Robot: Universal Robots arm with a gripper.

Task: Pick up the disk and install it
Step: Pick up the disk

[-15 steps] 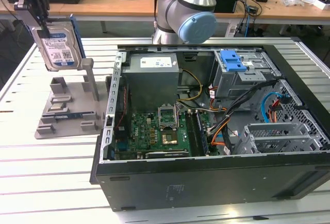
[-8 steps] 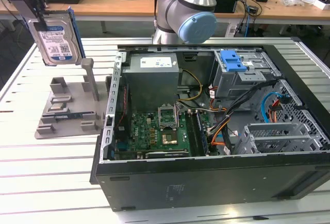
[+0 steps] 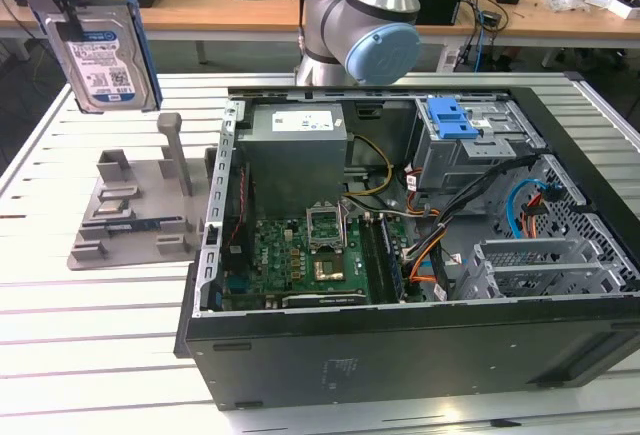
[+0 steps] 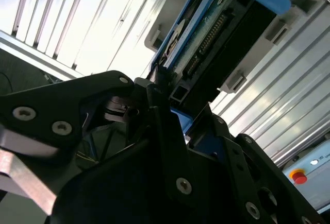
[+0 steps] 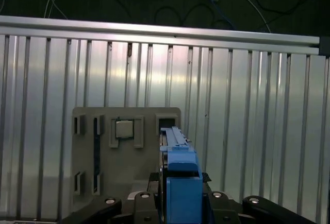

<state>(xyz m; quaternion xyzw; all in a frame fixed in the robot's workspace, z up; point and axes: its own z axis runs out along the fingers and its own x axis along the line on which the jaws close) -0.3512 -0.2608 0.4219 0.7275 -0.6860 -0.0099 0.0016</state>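
Note:
The disk (image 3: 104, 55) hangs upright in the air at the exterior view's upper left, its white-and-blue label facing the camera and a blue carrier along its edge. My gripper (image 3: 70, 17) is shut on its top end. The disk is well above the grey parts holder (image 3: 130, 210) and to the left of the open computer case (image 3: 400, 255). The second wrist view looks along the disk's (image 4: 216, 33) connector edge past my dark fingers (image 4: 160, 92). In the first wrist view the blue carrier (image 5: 181, 183) sits between the jaws, with the holder (image 5: 124, 157) below.
The open case holds a grey power supply (image 3: 297, 145), a motherboard (image 3: 305, 255) and a drive bay with a blue latch (image 3: 452, 117). The arm's base joint (image 3: 365, 25) stands behind the case. Slatted metal table (image 3: 90, 335) all around. A desk with cables lies beyond.

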